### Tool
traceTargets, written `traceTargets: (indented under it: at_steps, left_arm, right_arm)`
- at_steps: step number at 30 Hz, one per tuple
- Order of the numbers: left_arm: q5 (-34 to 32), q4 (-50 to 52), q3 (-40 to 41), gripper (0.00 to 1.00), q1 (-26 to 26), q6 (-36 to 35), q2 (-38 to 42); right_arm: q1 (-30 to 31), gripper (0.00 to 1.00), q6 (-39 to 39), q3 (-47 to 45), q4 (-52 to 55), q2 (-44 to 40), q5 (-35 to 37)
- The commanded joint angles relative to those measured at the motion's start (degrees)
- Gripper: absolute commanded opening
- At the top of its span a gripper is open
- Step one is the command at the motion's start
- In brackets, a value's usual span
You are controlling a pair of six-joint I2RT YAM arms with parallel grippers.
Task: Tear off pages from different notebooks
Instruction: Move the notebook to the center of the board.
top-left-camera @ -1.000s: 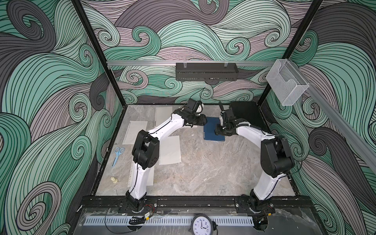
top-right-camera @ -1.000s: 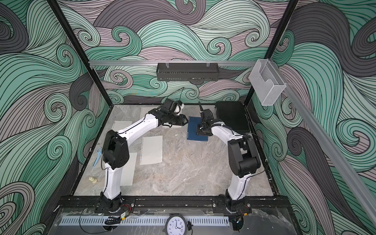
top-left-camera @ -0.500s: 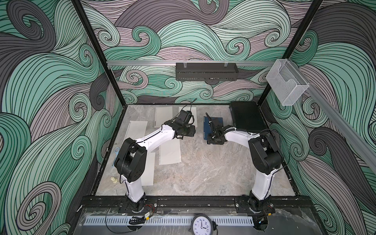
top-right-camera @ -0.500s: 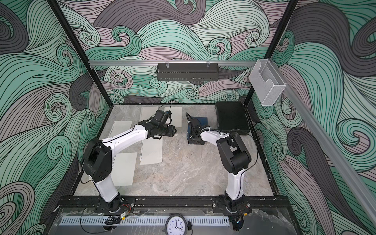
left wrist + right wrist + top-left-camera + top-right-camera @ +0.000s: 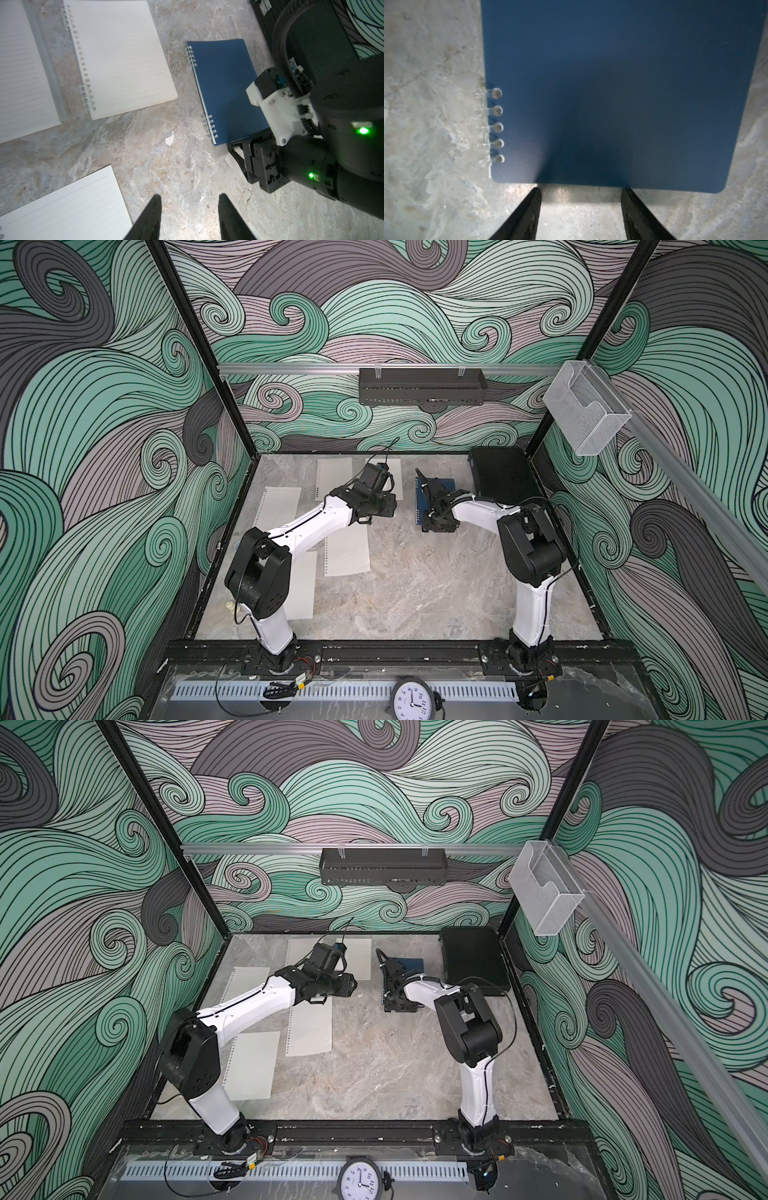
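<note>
A notebook with a dark blue cover (image 5: 448,486) (image 5: 412,962) (image 5: 224,87) (image 5: 612,83) lies shut at the back middle. My right gripper (image 5: 436,527) (image 5: 398,1006) (image 5: 581,189) is open, its tips at the cover's near edge, holding nothing. My left gripper (image 5: 390,511) (image 5: 351,986) (image 5: 189,196) hangs open over bare table left of it. The cream notebook (image 5: 122,56) (image 5: 397,479) and the white lined notebook (image 5: 20,72) (image 5: 334,477) lie behind the left arm. Loose pages (image 5: 347,551) (image 5: 300,593) (image 5: 281,510) (image 5: 62,207) lie flat on the left.
A flat black hard case (image 5: 503,481) (image 5: 473,961) lies at the back right corner. A black rack (image 5: 422,385) hangs on the back wall, and a silver-white mesh holder (image 5: 582,414) hangs on the right wall. Small paper scraps (image 5: 170,139) dot the marble table (image 5: 415,593).
Both arms have drawn back from the rear. The left gripper moved left and nearer, away from the blue notebook. The right gripper came off the cover to its near edge.
</note>
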State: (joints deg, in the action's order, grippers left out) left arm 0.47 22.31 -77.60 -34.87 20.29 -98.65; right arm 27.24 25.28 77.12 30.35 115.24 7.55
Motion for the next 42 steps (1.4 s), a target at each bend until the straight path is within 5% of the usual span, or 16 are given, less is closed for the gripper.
traceTargets:
  at_steps: [1, 42]
  left_arm:
    - [-0.92, 0.66, -0.01, 0.45, 0.37, -0.91, 2.07]
    - [-1.53, 2.29, 1.04, 0.45, 0.6, -1.29, 2.06]
  right_arm:
    - [-1.13, 0.63, -1.06, 2.44, 2.92, 2.35, 1.36]
    - [-9.28, 0.64, -6.53, 28.67, 10.59, 18.41, -3.92]
